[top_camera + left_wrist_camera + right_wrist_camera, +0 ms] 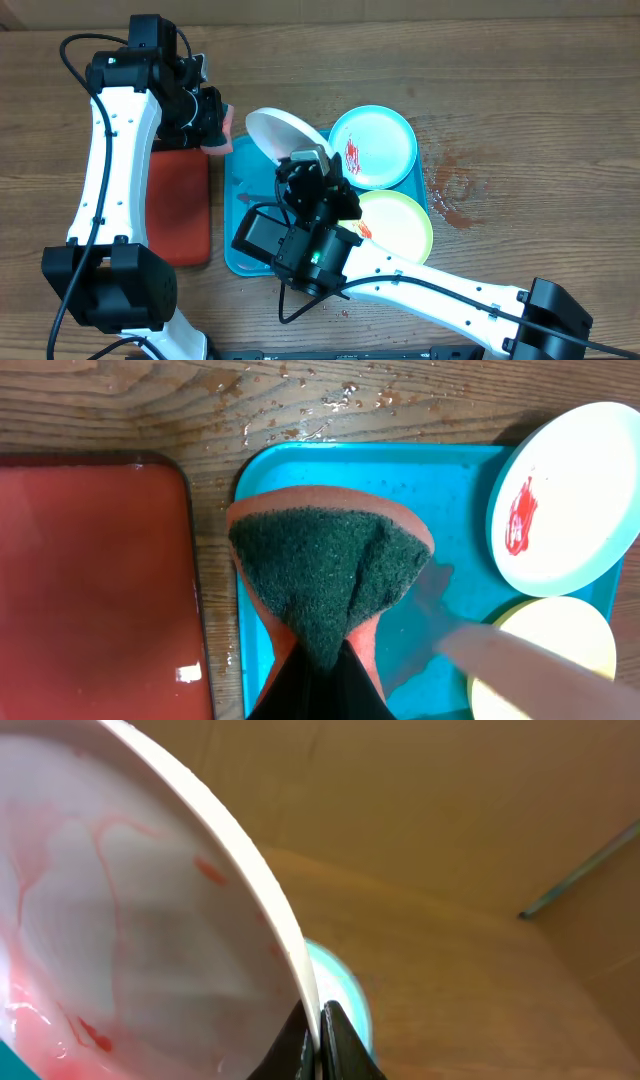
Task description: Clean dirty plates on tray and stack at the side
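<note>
My right gripper (312,162) (316,1020) is shut on the rim of the white plate (280,133) (130,940) and holds it tilted above the cyan tray (245,190) (300,470). Pink sauce smears show on its face. My left gripper (212,128) (322,665) is shut on a sponge (228,128) (325,575), orange with a dark green scouring face, just left of the white plate at the tray's far left corner. The cyan-rimmed plate (375,145) (570,500) with a red smear and the lime-rimmed plate (400,225) (550,660) lie on the tray.
A smaller red tray (180,205) (95,580) lies left of the cyan tray. Sauce and water spots mark the wooden table (455,190) right of the tray and beyond its far edge (330,400).
</note>
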You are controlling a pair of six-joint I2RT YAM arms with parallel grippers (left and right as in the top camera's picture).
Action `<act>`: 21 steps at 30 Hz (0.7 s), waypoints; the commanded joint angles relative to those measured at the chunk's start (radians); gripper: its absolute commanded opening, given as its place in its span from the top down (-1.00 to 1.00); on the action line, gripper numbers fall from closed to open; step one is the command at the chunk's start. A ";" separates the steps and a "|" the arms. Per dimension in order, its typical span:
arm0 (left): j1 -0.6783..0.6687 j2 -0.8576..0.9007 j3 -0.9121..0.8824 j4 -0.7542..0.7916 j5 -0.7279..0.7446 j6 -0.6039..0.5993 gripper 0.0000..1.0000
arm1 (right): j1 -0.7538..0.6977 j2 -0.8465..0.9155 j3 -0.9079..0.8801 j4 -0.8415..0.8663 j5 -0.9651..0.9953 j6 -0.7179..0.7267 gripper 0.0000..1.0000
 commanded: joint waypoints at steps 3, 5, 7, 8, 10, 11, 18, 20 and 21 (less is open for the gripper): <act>0.004 -0.011 0.010 -0.006 -0.005 0.016 0.91 | -0.035 -0.005 0.029 -0.051 -0.311 0.224 0.93; 0.004 -0.011 0.010 -0.011 -0.005 0.006 0.91 | -0.066 0.012 0.018 -0.052 -0.463 0.290 0.93; 0.004 -0.011 0.010 -0.013 -0.005 0.006 0.91 | -0.111 0.045 0.009 -0.049 -0.635 0.353 0.93; 0.004 -0.011 0.010 -0.013 -0.005 0.006 0.92 | -0.127 0.061 0.008 -0.044 -0.687 0.366 0.93; 0.004 -0.011 0.010 -0.013 -0.005 0.006 0.91 | -0.165 0.105 0.008 -0.023 -0.818 0.372 0.93; 0.004 -0.011 0.010 -0.013 -0.005 0.006 0.92 | -0.180 0.124 0.008 -0.012 -0.871 0.371 0.93; 0.004 -0.011 0.010 -0.014 -0.005 0.006 0.92 | -0.241 0.224 0.008 0.013 -1.094 0.348 0.93; 0.004 -0.011 0.010 -0.013 -0.005 0.006 0.91 | -0.250 0.236 0.008 0.013 -1.122 0.295 0.75; 0.004 -0.011 0.010 -0.013 -0.005 0.006 0.92 | -0.253 0.236 0.008 0.014 -1.126 0.273 0.66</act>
